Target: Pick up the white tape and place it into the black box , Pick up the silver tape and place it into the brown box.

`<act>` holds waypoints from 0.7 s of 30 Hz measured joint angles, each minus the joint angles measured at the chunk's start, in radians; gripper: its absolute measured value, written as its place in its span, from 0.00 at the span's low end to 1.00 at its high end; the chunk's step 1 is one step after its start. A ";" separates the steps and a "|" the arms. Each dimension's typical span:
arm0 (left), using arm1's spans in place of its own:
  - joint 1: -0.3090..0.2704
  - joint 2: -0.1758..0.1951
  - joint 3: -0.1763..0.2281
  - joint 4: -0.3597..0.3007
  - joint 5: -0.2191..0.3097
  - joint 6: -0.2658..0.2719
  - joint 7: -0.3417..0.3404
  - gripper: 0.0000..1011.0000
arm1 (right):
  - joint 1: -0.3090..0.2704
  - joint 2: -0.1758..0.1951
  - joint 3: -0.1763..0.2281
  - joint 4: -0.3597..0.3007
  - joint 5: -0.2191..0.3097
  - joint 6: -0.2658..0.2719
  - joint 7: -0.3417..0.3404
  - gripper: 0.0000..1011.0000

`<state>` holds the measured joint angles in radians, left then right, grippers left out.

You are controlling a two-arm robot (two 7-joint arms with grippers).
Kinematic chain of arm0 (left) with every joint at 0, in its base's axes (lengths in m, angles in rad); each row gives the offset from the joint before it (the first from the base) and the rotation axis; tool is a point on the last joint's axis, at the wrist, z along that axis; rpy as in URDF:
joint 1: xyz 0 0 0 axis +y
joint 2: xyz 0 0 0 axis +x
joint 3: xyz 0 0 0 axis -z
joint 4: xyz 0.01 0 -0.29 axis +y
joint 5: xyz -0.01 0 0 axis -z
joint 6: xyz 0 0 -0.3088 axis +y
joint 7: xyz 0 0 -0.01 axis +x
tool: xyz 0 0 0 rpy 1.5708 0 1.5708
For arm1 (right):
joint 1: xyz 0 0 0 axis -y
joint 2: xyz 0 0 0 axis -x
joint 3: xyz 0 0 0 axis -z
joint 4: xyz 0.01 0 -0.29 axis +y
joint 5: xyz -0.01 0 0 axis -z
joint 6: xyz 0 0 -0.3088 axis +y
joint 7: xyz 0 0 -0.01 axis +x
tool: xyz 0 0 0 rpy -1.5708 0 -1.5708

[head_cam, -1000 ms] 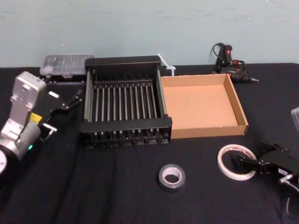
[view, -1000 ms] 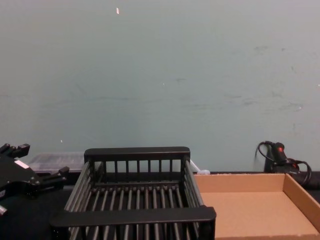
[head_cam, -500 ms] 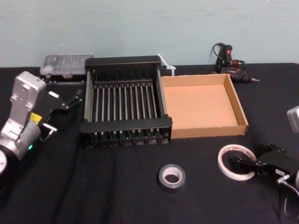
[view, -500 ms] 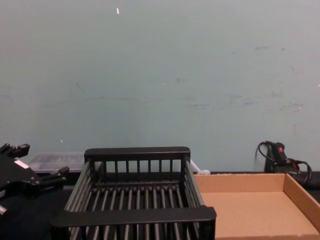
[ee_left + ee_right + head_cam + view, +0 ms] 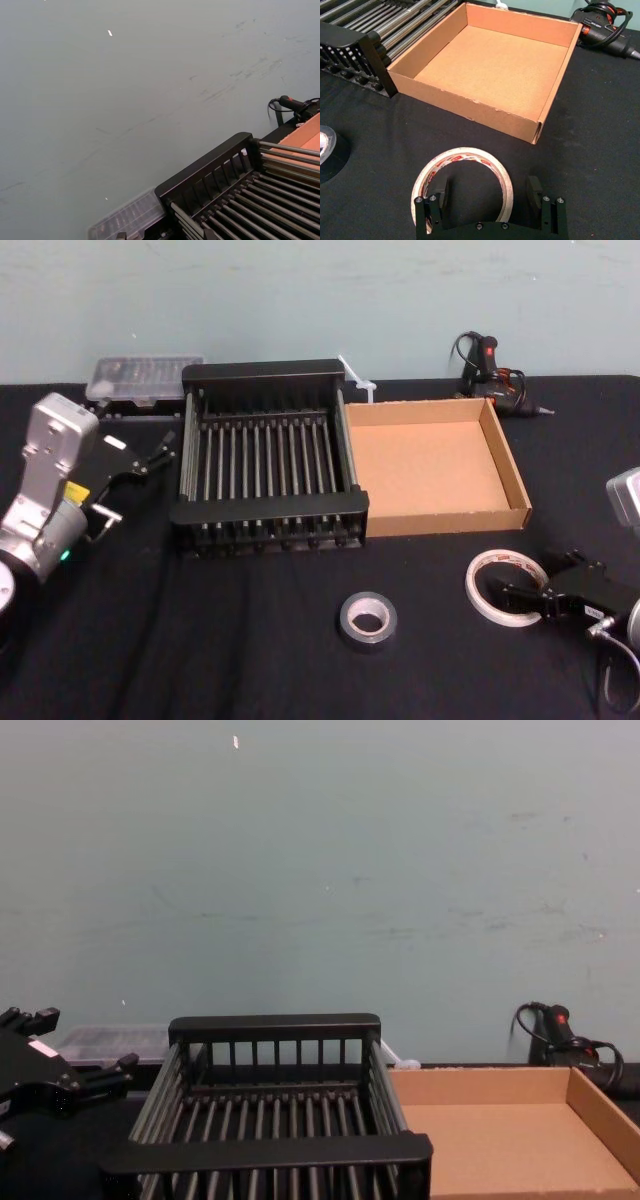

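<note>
The right claw [image 5: 489,187], standing apart, is straddling one wall of the white tape [image 5: 465,152], which is lying flat on the table [image 5: 250,640]. The thin ring may be slipping or bending when it is squeezed. The path to the black box [image 5: 268,508] is looking open above the silver tape [image 5: 350,625]. The left claw [image 5: 135,475], also apart, is waiting beside that box.

A clear plastic organiser case [image 5: 143,378] sits upper left on the black tablecloth [image 5: 200,640]; a black-and-red glue gun [image 5: 490,370] lies upper right.

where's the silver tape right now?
Head view: the silver tape lies flat on the table at front centre, before the black box, left of the white tape at the right gripper.
</note>
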<state>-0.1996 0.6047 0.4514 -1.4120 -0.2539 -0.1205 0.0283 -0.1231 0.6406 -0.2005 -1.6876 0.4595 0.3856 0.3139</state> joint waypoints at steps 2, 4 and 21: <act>0.000 0.000 0.000 0.000 0.000 0.000 0.000 0.99 | 0.000 -0.001 0.000 0.001 -0.001 0.000 0.000 0.99; 0.000 0.000 0.000 0.000 0.000 0.000 0.000 0.99 | 0.000 -0.001 -0.001 0.001 -0.001 0.001 0.000 0.99; 0.000 0.000 0.000 0.000 0.000 0.000 0.000 0.99 | 0.004 -0.009 -0.005 0.012 -0.005 0.008 0.000 0.99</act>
<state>-0.1996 0.6047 0.4514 -1.4120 -0.2539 -0.1205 0.0283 -0.1191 0.6314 -0.2051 -1.6760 0.4540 0.3938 0.3136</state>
